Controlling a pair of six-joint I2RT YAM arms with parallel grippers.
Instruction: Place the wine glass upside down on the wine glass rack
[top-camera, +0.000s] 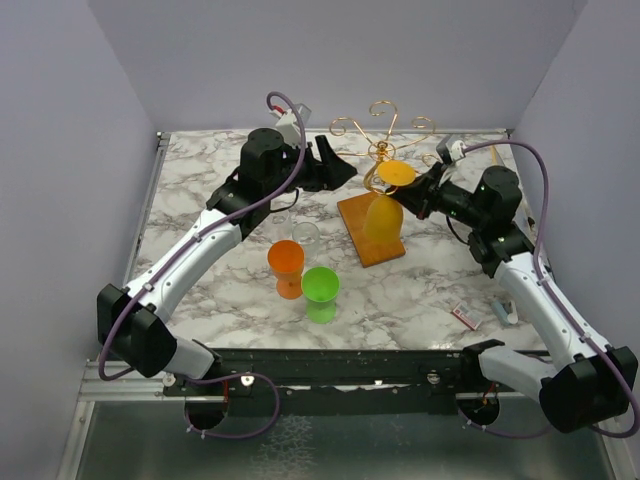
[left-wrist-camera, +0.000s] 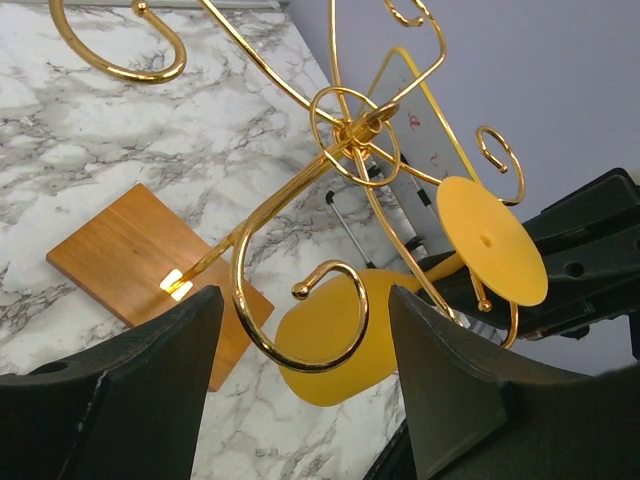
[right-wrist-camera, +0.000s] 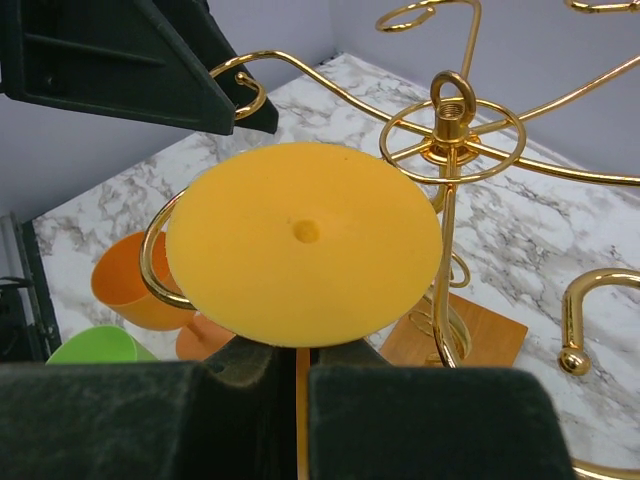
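Note:
The yellow wine glass is upside down, its round foot (top-camera: 397, 173) on top and its bowl (top-camera: 383, 222) hanging over the wooden base (top-camera: 352, 212). My right gripper (top-camera: 425, 190) is shut on its stem just under the foot (right-wrist-camera: 300, 235). A curled arm (right-wrist-camera: 150, 270) of the gold wire rack (top-camera: 385, 130) wraps round under the foot's left edge. My left gripper (top-camera: 335, 170) is open and empty just left of the rack. In the left wrist view a spiral arm (left-wrist-camera: 300, 330) shows between its fingers, with the yellow bowl (left-wrist-camera: 325, 375) beyond.
An orange glass (top-camera: 286, 262), a green glass (top-camera: 321, 290) and a clear glass (top-camera: 306, 235) stand upright in front of the rack. Two small items (top-camera: 465, 315) lie near the right front edge. Grey walls close in the marble table (top-camera: 200, 200).

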